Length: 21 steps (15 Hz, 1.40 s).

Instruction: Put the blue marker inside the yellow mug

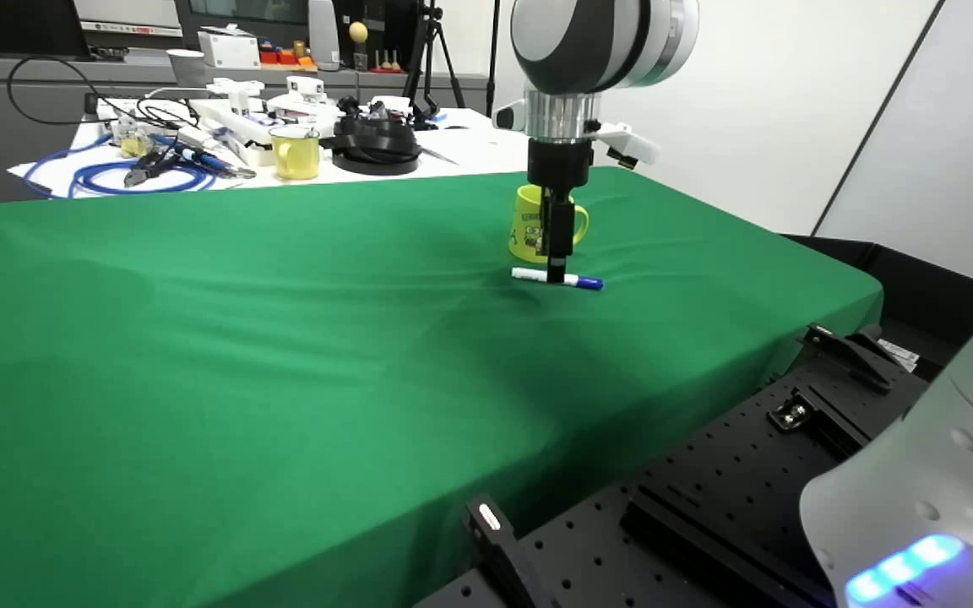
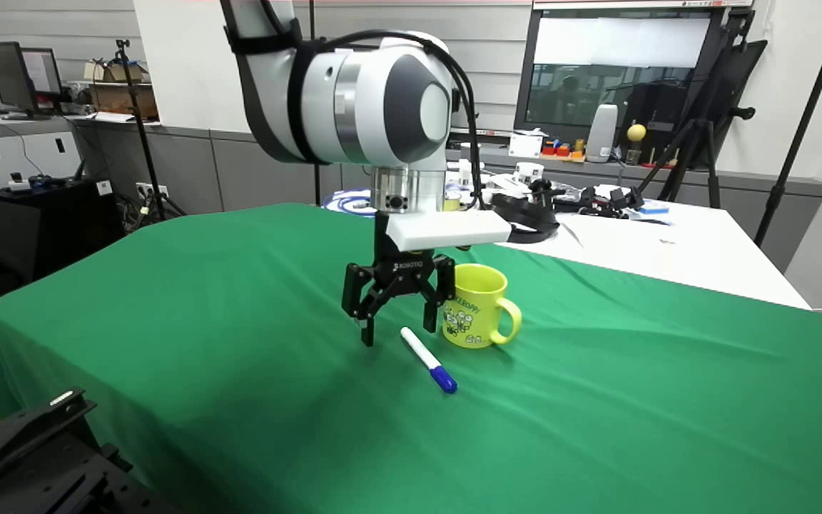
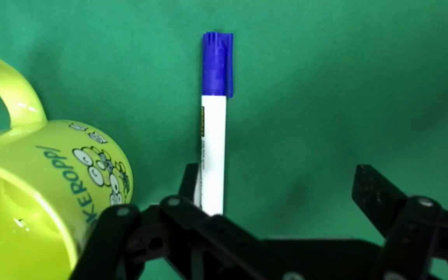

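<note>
The blue marker lies flat on the green cloth, white body with a blue cap, in both exterior views [image 1: 589, 283] [image 2: 427, 357] and in the wrist view [image 3: 213, 132]. The yellow mug stands upright close by, with its handle and a greenish printed design, in both exterior views [image 1: 526, 226] [image 2: 475, 310] and in the wrist view [image 3: 72, 163]. My gripper [image 2: 398, 337] is open and empty, low over the cloth beside the mug. In the wrist view, the gripper [image 3: 278, 173] has its left finger next to the marker's white end, which it partly hides.
A green cloth [image 1: 284, 338] covers the table. Behind it, a white table [image 2: 703, 243] carries clutter: a paler yellow cup [image 1: 296, 156], blue cable [image 1: 140, 179], pliers and black straps [image 1: 375, 148]. A black perforated base [image 1: 605, 540] borders the cloth's near edge.
</note>
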Motion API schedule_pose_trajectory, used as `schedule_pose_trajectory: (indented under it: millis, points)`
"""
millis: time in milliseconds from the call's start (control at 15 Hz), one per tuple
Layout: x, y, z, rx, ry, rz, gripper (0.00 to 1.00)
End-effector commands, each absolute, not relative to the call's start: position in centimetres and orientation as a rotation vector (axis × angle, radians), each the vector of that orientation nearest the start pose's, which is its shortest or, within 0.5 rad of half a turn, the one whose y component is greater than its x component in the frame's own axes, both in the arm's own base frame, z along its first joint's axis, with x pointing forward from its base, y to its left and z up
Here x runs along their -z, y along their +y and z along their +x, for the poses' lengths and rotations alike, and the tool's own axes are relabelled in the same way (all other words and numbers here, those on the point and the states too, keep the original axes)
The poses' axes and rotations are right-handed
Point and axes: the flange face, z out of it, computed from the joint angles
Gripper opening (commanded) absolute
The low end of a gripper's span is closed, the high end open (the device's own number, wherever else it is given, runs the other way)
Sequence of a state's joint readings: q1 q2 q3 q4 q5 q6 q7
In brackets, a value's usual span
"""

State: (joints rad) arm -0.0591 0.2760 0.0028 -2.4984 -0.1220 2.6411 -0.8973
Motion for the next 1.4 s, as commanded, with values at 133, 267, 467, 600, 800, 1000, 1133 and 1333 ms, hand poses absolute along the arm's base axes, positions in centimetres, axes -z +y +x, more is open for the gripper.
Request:
schedule_pose_trajectory:
  millis: [133,267,467,600,800,1000,1133,1333]
  points:
    - [-15.48,-2.54,45.52,-0.229,-1.419,-2.782,1.00]
    - [-15.23,-2.60,45.55,-0.225,-1.424,-2.784,1.00]
    - [-15.01,-2.70,45.62,-0.220,-1.441,-2.780,1.00]
    - [-14.92,-2.76,45.63,-0.215,-1.440,-2.783,0.75]
    - [-15.00,-2.74,45.61,-0.209,-1.446,-2.785,0.53]
    - [-15.33,-2.59,45.54,-0.204,-1.478,-2.774,0.84]
    - [-15.44,-2.66,45.65,-0.204,-1.485,-2.776,0.90]
    - [-15.53,-2.68,45.74,-0.192,-1.527,-2.778,1.00]
